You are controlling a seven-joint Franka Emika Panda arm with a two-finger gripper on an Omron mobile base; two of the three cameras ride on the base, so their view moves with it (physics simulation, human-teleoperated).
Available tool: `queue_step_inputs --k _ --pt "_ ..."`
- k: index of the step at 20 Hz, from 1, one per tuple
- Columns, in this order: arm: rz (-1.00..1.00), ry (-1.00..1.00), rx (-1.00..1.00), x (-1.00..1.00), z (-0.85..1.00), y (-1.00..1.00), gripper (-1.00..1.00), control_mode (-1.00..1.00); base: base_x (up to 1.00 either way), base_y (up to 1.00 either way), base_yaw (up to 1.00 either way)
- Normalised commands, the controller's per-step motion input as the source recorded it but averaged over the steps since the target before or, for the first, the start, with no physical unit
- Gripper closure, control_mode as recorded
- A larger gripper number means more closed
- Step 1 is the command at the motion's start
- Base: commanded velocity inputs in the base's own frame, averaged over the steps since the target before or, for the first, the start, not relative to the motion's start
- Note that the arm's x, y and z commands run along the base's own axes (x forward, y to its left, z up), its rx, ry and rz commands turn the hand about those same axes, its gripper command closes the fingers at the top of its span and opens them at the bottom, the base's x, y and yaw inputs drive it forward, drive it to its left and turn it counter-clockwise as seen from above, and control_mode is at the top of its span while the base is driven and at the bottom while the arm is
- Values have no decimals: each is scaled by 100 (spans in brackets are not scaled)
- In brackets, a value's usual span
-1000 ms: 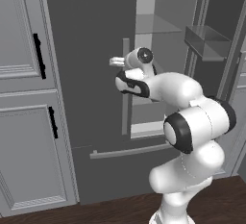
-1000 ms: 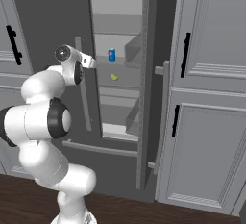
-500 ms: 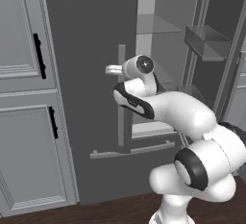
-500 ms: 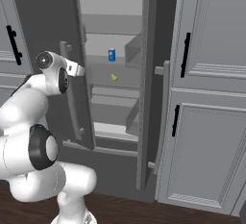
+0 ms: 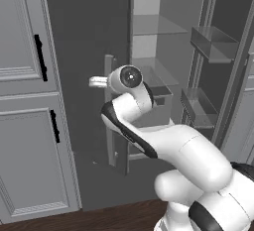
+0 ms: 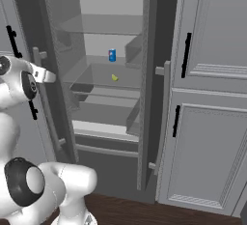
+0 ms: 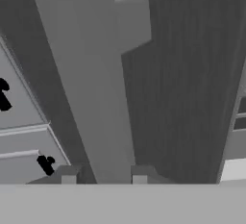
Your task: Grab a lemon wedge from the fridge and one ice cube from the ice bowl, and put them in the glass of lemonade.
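The fridge [image 6: 99, 101] has its left door [image 5: 82, 41] swung open, and its glass shelves are in sight. The lemon wedge [image 6: 115, 77], small and yellow, lies on the middle shelf. My gripper [image 5: 96, 82] [image 6: 46, 76] is at the left door's vertical bar handle [image 5: 109, 121]. In the hand view that handle [image 7: 91, 83] runs between my fingertips [image 7: 68, 175], and the gripper [image 7: 104, 174] is open around it. The ice bowl, ice cube and glass of lemonade are out of view.
A small blue soda can [image 6: 112, 55] stands at the back of the same shelf as the wedge. The right fridge door [image 6: 150, 35] is partly open, with door bins [image 5: 211, 44]. Light grey panelled cabinets [image 5: 25, 126] [image 6: 212, 122] flank the fridge.
My arm has swung left with the handle, and the left fridge door has opened wider. More of the shelves shows in the right base view.
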Motion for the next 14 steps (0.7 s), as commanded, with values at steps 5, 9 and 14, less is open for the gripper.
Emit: queue_step_inputs --k 5,9,14 --pt "0 1 -2 -100 70 68 -100 -100 0 0 0" --pt "0 0 -1 -100 26 5 -100 -100 0 0 0" --pt "-1 -4 23 -100 23 -98 -100 -100 0 0 0"
